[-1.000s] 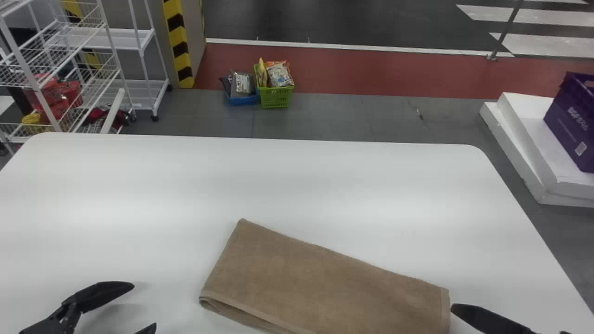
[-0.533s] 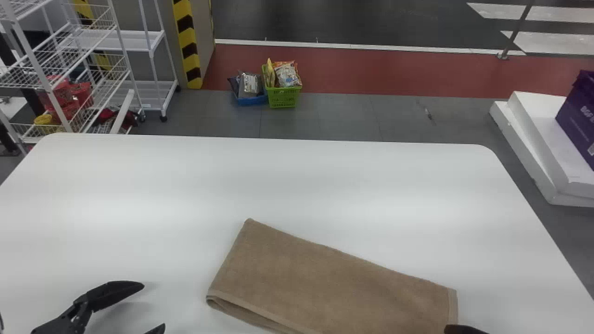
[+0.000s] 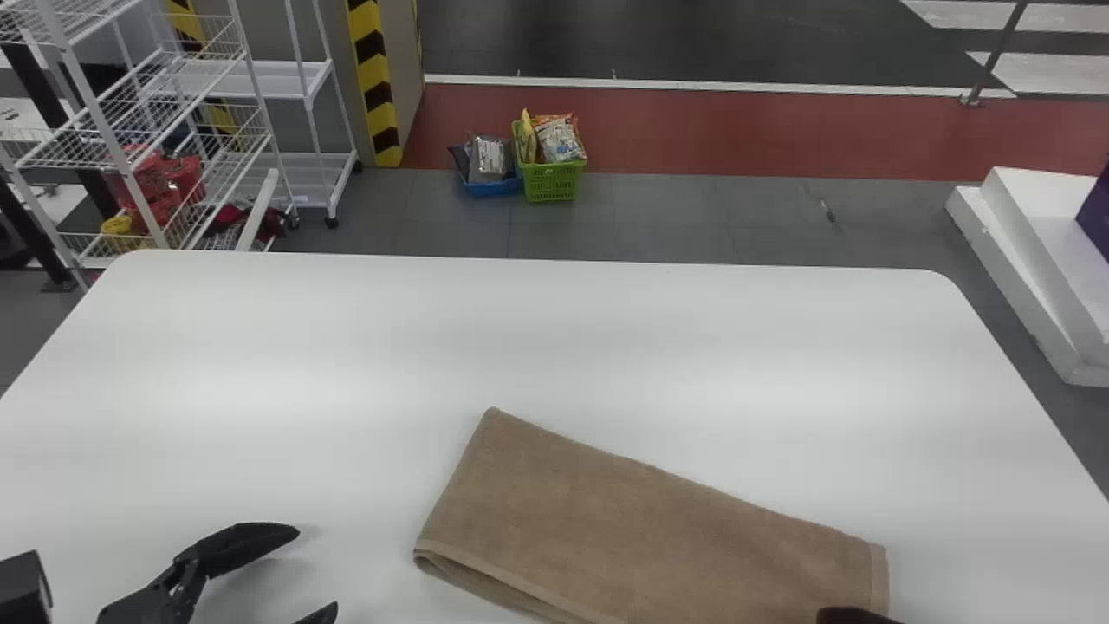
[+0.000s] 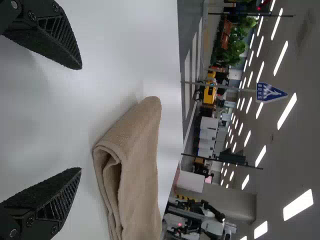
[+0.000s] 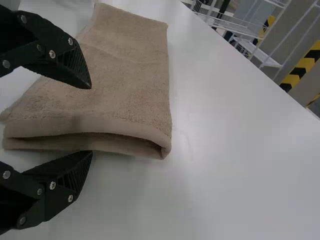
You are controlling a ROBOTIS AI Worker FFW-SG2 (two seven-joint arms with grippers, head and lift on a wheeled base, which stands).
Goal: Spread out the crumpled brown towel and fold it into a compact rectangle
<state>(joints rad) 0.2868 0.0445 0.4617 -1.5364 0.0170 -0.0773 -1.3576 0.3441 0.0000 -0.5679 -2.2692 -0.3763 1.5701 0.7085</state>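
My left gripper point(image 3: 316, 570) stands open over the table, left of the folded brown towel point(image 3: 658, 529). The towel lies flat as a long slanted strip, its layered folded edge toward the lower left. At the bottom edge a dark fingertip of my right gripper point(image 3: 853, 615) overlaps the towel's right end. In the left wrist view the open left gripper point(image 4: 81, 118) has nothing between its fingers, with the towel point(image 4: 137, 175) beyond. In the right wrist view the right gripper point(image 5: 91, 119) is open around the towel's point(image 5: 125, 75) looped end edge, not closed on it.
The white table point(image 3: 520, 329) extends around the towel. Beyond its far edge are a wire rack point(image 3: 173, 130) at left and a green basket point(image 3: 550, 180) on the floor. White slabs point(image 3: 1031, 251) stand past the right side.
The head view has shifted, so table and towel appear farther right. My right gripper has moved left relative to the towel, now overlapping its right end. The left gripper stays open beside the towel.
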